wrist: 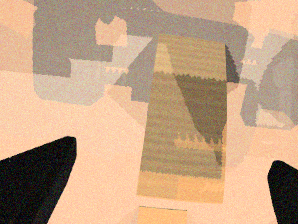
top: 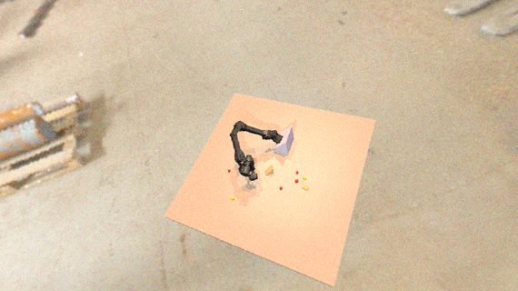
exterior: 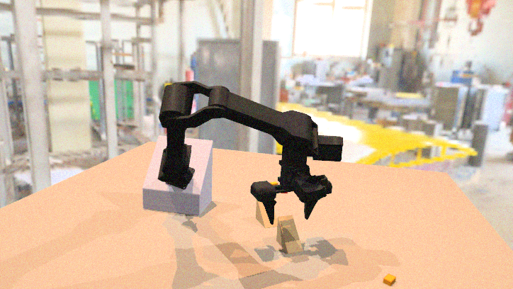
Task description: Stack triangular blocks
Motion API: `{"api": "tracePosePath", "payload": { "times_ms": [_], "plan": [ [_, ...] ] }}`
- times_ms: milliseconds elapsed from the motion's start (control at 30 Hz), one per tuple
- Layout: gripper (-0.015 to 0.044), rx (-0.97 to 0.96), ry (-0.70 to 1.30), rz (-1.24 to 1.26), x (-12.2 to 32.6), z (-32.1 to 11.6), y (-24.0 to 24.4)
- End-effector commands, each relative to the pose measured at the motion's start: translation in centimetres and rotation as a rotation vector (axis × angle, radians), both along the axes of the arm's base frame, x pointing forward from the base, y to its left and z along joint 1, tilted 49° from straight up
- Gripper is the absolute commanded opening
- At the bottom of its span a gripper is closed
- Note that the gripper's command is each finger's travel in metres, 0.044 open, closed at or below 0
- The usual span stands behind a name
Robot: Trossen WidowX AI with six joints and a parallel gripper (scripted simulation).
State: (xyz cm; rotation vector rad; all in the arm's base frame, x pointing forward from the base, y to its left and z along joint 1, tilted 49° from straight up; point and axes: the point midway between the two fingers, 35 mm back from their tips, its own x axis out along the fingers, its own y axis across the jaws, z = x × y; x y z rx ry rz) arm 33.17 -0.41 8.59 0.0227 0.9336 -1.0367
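A tan wooden triangular block (exterior: 288, 234) (wrist: 172, 112) rests on the table with its sloped face up, crossed by the gripper's shadow. It is hidden under the arm in the top view. The second tan triangular block (top: 268, 170) (exterior: 263, 216) (wrist: 162, 216) stands a short way off, apart from it; in the wrist view only its end shows at the bottom edge. My gripper (exterior: 289, 220) (wrist: 177, 160) is open and empty, pointing down above the first block. In the wrist view its fingertips stand wide on either side of that block, with table showing between.
A large lavender wedge (top: 285, 145) (exterior: 170, 199) stands by the arm's base. Small red cubes (top: 280, 187) (top: 229, 170) and small yellow-orange pieces (top: 305, 187) (top: 232, 197) (exterior: 389, 279) lie scattered on the peach table (top: 312, 229) (exterior: 71, 229).
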Motion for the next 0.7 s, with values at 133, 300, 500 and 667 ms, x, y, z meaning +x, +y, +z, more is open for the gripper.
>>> {"api": "tracePosePath", "payload": {
  "times_ms": [133,300,500,667],
  "plan": [
    [0.044,-0.006,-0.001,0.004,0.3,-0.7,-1.0],
    [0.044,-0.007,-0.003,0.004,0.4,-1.2,-1.7],
    [0.044,-0.009,-0.005,0.004,0.6,-1.7,-2.5],
    [0.044,-0.011,-0.007,0.004,0.7,-2.1,-3.1]
  ]
}}
